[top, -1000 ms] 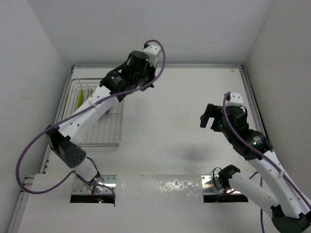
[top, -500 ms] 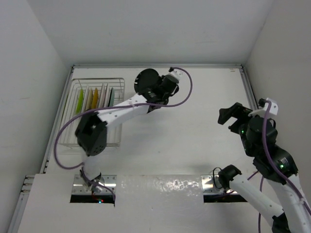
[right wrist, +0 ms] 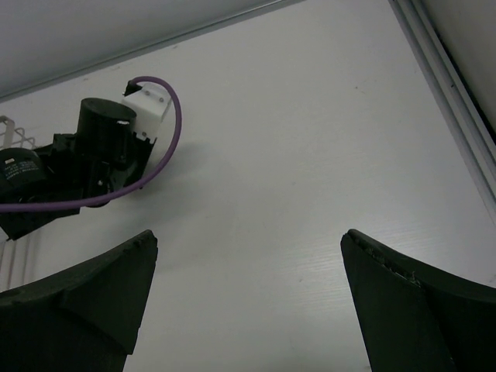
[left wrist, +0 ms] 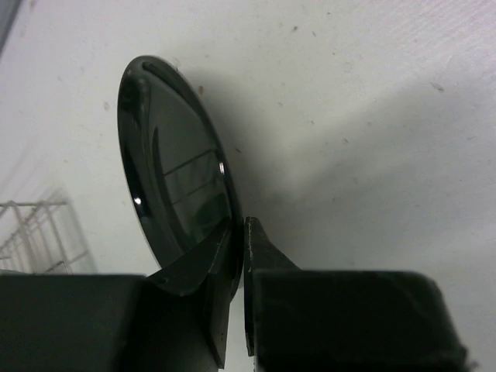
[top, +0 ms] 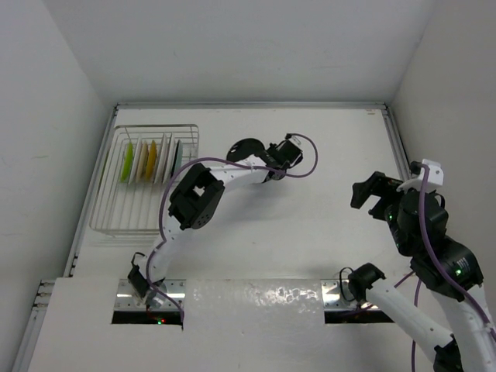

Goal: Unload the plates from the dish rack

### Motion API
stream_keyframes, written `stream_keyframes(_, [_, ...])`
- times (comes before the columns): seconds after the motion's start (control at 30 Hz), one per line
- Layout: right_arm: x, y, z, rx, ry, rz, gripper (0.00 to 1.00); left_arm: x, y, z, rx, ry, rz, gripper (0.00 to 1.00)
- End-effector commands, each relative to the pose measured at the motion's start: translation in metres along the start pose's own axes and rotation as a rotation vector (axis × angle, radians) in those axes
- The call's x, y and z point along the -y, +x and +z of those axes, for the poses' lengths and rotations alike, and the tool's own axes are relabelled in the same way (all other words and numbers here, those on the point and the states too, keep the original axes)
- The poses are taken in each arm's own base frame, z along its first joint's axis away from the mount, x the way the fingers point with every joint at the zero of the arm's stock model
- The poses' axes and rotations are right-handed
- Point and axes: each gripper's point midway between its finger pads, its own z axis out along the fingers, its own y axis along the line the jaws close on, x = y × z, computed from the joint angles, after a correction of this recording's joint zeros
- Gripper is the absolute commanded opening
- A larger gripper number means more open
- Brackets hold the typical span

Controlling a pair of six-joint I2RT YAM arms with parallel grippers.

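Left hand was clenched on the rim of a dark plate, held on edge over the middle of the tabletop, well apart from the dish rack. Upright plates stood in the rack's far slots, a lime-green plate leftmost. Right hand was released, its fingers spread wide and empty, over the tabletop's right side.

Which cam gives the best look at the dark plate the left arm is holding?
Left wrist: the dark plate is large, rim pinched between the fingers. Top external shows it as a small dark disc. Right wrist doesn't show it.
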Motion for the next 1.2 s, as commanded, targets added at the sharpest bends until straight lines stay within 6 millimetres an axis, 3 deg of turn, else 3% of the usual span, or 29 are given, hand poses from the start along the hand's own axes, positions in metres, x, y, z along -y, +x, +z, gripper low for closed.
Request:
stream_keyframes(0.0, [-0.003, 0.012, 0.005, -0.029, -0.021, -0.034, 0.99, 0.0, -0.027, -0.006, 0.062, 0.029, -0.086, 0.08])
stream_keyframes(0.07, [-0.004, 0.015, 0.007, -0.04, -0.025, -0.041, 0.99, 0.004, -0.024, -0.007, 0.058, 0.049, -0.091, 0.2])
stream_keyframes(0.1, [-0.006, 0.018, 0.008, -0.049, -0.032, -0.047, 0.99, 0.003, -0.024, -0.009, 0.059, 0.053, -0.097, 0.35])
stream_keyframes(0.17, [-0.008, 0.02, 0.01, -0.056, -0.039, -0.048, 0.99, 0.001, -0.025, -0.013, 0.056, 0.059, -0.105, 0.51])
stream_keyframes(0.2, [-0.009, 0.02, 0.01, -0.059, -0.046, -0.05, 0.99, -0.005, -0.03, -0.019, 0.067, 0.057, -0.121, 0.69])
stream_keyframes(0.3, [-0.01, 0.019, 0.01, -0.057, -0.051, -0.049, 0.99, -0.023, -0.041, -0.039, 0.086, 0.049, -0.16, 0.82])
stream_keyframes(0.37, [-0.011, 0.019, 0.01, -0.057, -0.054, -0.05, 0.99, -0.031, -0.046, -0.052, 0.101, 0.064, -0.183, 0.85])
stream_keyframes(0.47, [-0.011, 0.019, 0.01, -0.056, -0.056, -0.049, 0.99, -0.064, -0.054, -0.079, 0.138, 0.033, -0.257, 0.9])
stream_keyframes(0.5, [-0.011, 0.019, 0.01, -0.055, -0.056, -0.048, 0.99, -0.083, -0.058, -0.093, 0.157, 0.02, -0.341, 0.91])
stream_keyframes(0.53, [-0.012, 0.019, 0.01, -0.053, -0.061, -0.046, 0.99, -0.094, -0.055, -0.099, 0.147, 0.021, -0.382, 0.91])
stream_keyframes(0.57, [-0.011, 0.021, 0.011, -0.056, -0.058, -0.046, 0.99, -0.123, -0.054, -0.107, 0.154, 0.02, -0.495, 0.91])
stream_keyframes(0.63, [-0.013, 0.023, 0.012, -0.064, -0.066, -0.05, 0.99, -0.139, -0.05, -0.114, 0.147, 0.123, -0.591, 0.88])
stream_keyframes(0.67, [-0.014, 0.025, 0.013, -0.069, -0.068, -0.054, 0.99, -0.176, -0.046, -0.12, 0.17, 0.125, -0.673, 0.85])
stream_keyframes(0.73, [-0.017, 0.027, 0.015, -0.07, -0.082, -0.057, 0.99, -0.197, -0.034, -0.122, 0.163, 0.143, -0.737, 0.81])
stream_keyframes(0.8, [-0.019, 0.033, 0.017, -0.081, -0.099, -0.057, 0.99, -0.23, -0.02, -0.127, 0.143, 0.117, -0.78, 0.69])
stream_keyframes(0.83, [-0.022, 0.033, 0.018, -0.072, -0.109, -0.05, 0.99, -0.234, -0.008, -0.127, 0.099, 0.115, -0.774, 0.66])
stream_keyframes(0.87, [-0.023, 0.039, 0.02, -0.086, -0.118, -0.052, 0.99, -0.248, 0.0, -0.122, 0.078, 0.109, -0.793, 0.52])
stream_keyframes(0.97, [-0.03, 0.048, 0.026, -0.104, -0.147, -0.045, 0.99, -0.259, 0.029, -0.111, -0.016, 0.102, -0.792, 0.37])
stream_keyframes(1.17, [-0.034, 0.059, 0.033, -0.132, -0.158, -0.065, 0.99, -0.262, 0.059, -0.105, -0.104, 0.048, -0.753, 0.3])
